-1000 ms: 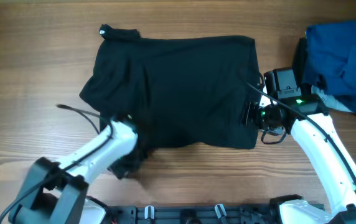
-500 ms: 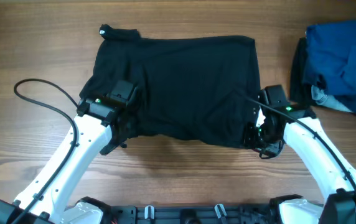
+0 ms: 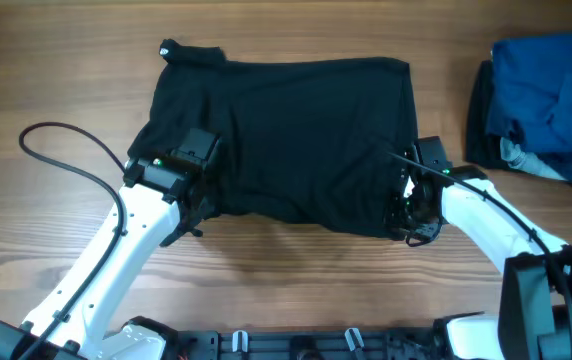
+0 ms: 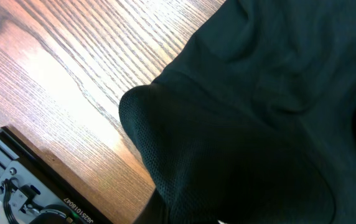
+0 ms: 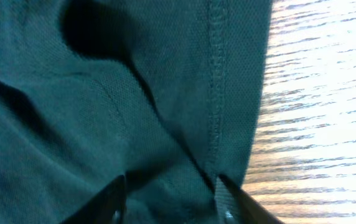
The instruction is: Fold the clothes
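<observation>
Within the last second the left tool (image 3: 198, 195) has left the near-left corner of the spread and come up onto the left side of the black garment (image 3: 296, 130), and the near-left edge of the cloth has come forward with it; that reads as the start of a fold, the corner being carried over the body of the shirt. The left tool is closed, and in its wrist view dark fabric bunches right up against it, so it appears to have the cloth pinched. Meanwhile the right tool (image 3: 406, 215) has slid down the right edge to the near-right corner; its fingertips (image 5: 228, 194) stand apart astride the stitched hem (image 5: 217, 74), not yet clamped, so this side probably needs a firm pinch before both corners can travel together.

The garment lies flat in the middle of the bench (image 3: 66, 80), its small white mark (image 3: 169, 47) at the far-left corner. A heap of blue garments (image 3: 551, 100) sits at the right, apart from the black one but near the right arm; the left arm's cable (image 3: 56, 145) loops over bare wood, clear of the cloth.
</observation>
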Tool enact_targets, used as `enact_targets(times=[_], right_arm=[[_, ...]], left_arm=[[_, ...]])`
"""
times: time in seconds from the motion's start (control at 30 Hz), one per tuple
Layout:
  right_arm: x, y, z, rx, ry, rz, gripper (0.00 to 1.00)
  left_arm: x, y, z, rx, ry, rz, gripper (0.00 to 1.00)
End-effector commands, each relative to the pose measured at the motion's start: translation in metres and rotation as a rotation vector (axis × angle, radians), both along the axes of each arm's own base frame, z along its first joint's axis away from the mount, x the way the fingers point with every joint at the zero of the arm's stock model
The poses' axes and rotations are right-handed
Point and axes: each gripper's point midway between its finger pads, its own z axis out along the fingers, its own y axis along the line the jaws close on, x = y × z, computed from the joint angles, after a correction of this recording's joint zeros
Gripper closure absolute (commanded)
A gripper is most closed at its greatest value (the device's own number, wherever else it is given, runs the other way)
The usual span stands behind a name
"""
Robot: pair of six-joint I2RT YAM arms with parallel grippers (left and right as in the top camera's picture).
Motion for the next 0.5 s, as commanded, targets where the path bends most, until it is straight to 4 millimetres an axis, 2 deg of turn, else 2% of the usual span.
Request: enact_targets(times=[0.0, 0.03, 0.07, 0.17, 0.3, 0.37, 0.47], right_arm=[[-0.010, 0.001, -0.013, 0.005, 0.057, -0.006, 0.85], [-0.011, 0.001, -0.011, 0.004, 0.061, -0.006, 0.94], [-0.012, 0.000, -0.008, 0.003, 0.069, -0.007, 0.96], [-0.012, -0.002, 0.011, 0.000, 0.079, -0.018, 0.96], [-0.001, -0.015, 0.051, 0.011, 0.016, -0.072, 0.96], [-0.001, -0.024, 0.061, 0.012, 0.000, -0.085, 0.96], [-0.007, -0.041, 0.064, 0.012, 0.019, -0.114, 0.96]], left_arm=[[0.004, 0.006, 0.006, 0.028, -0.025, -0.002, 0.96], [0.005, 0.006, 0.006, 0.028, -0.025, -0.002, 0.96], [0.005, 0.006, 0.006, 0.027, -0.025, -0.002, 0.96], [0.005, 0.006, 0.006, 0.027, -0.025, -0.001, 0.96], [0.003, 0.007, 0.006, 0.031, -0.018, -0.002, 0.96], [0.001, 0.008, 0.006, 0.034, -0.010, -0.002, 0.96], [-0.005, 0.010, 0.006, 0.044, 0.014, -0.003, 0.96]])
